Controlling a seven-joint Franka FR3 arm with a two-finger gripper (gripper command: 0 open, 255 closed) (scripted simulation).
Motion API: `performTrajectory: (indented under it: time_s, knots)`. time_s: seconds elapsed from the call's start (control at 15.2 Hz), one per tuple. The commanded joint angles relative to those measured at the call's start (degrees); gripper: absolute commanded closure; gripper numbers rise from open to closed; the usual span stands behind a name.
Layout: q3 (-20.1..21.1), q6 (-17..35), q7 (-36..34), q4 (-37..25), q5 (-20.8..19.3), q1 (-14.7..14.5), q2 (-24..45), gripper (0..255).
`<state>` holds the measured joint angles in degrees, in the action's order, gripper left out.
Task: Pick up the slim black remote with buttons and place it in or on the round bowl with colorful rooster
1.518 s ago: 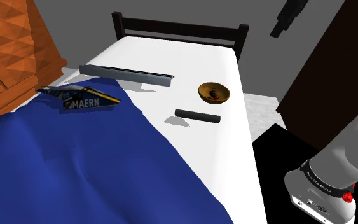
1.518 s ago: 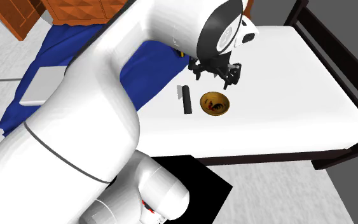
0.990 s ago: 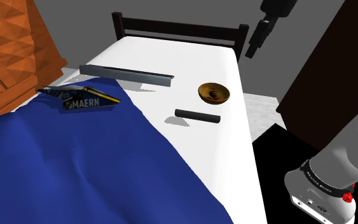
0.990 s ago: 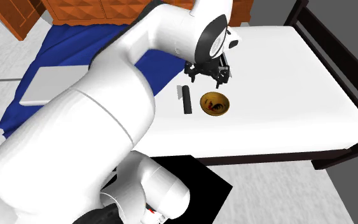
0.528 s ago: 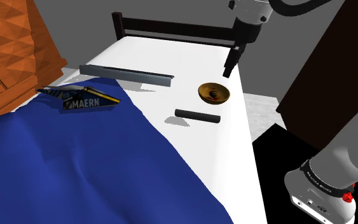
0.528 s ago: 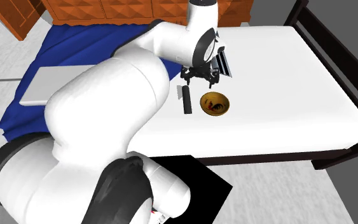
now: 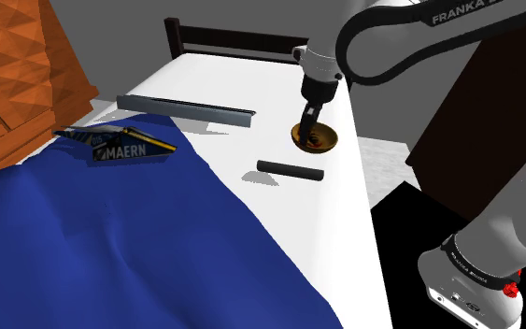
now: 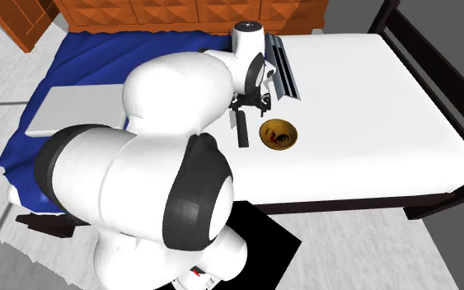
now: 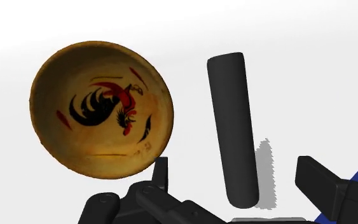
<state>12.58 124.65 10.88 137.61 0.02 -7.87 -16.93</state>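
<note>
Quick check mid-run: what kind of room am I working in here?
Most likely a bedroom. The work surface is a bed with a white sheet and a dark headboard. A blue blanket is spread over part of it, and a wooden dresser stands beside it.

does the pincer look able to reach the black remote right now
Probably yes: the open pincer hangs above the remote, which lies uncovered on the white bed, with the bowl apart beside it.
</note>
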Motion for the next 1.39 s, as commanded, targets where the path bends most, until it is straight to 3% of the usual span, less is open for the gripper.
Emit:
performTrajectory:
  time_s: [0.0, 0.33, 0.86, 1.32]
  knots:
    - [1.3, 2.8, -0.7, -0.5, -1.0, -0.5, 3.9, 0]
    - [3.8, 8.4, -2.5, -2.7, -4.8, -1.4, 13.6, 0]
    - [3.6, 14.3, -4.2, -0.9, -7.2, -1.2, 17.9, 0]
    - [3.6, 14.3, -4.2, -0.9, -7.2, -1.2, 17.9, 0]
